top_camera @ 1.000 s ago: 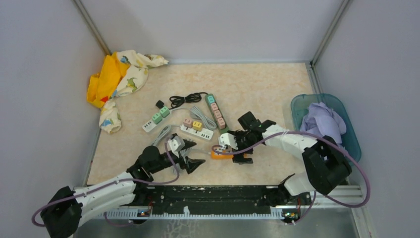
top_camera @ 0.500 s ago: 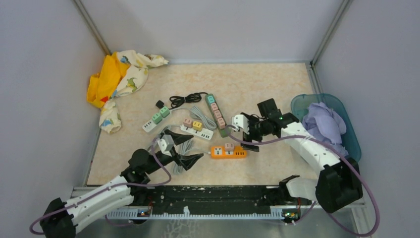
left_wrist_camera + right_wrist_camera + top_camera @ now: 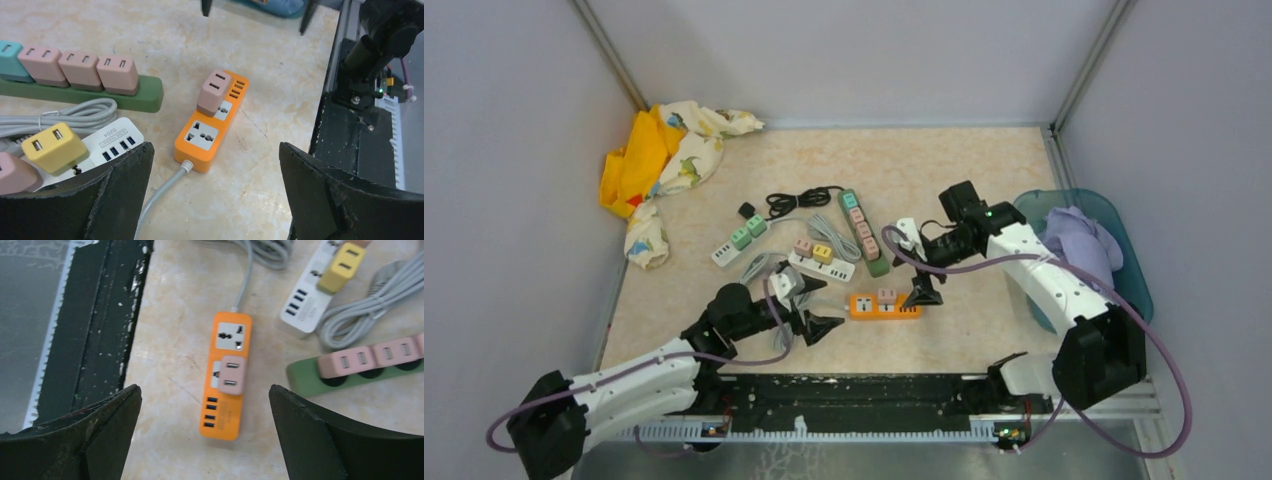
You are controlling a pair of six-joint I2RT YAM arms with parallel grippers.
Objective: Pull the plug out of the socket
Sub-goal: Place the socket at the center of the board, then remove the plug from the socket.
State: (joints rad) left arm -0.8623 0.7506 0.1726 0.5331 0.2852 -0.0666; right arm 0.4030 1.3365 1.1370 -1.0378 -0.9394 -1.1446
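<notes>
Pink plug (image 3: 231, 375) sat in the orange power strip (image 3: 225, 412), in the socket beside the USB ports, near the front of the tabletop (image 3: 944, 170). The left hand (image 3: 212, 147) and right hand (image 3: 202, 390) were both spread wide, holding nothing, one on either side of it.

The plug looked like a small, hard, smooth cube. It's probably light, but snug on its pins. I'd pinch its flat sides and pull straight up, pinning the strip's cord end or the whole strip lifts. The white strip (image 3: 112, 140) with its yellow plug (image 3: 52, 145), the grey cords (image 3: 60, 117) and the green strip (image 3: 100, 95) crowded the far-left side, but nothing blocked the top.
</notes>
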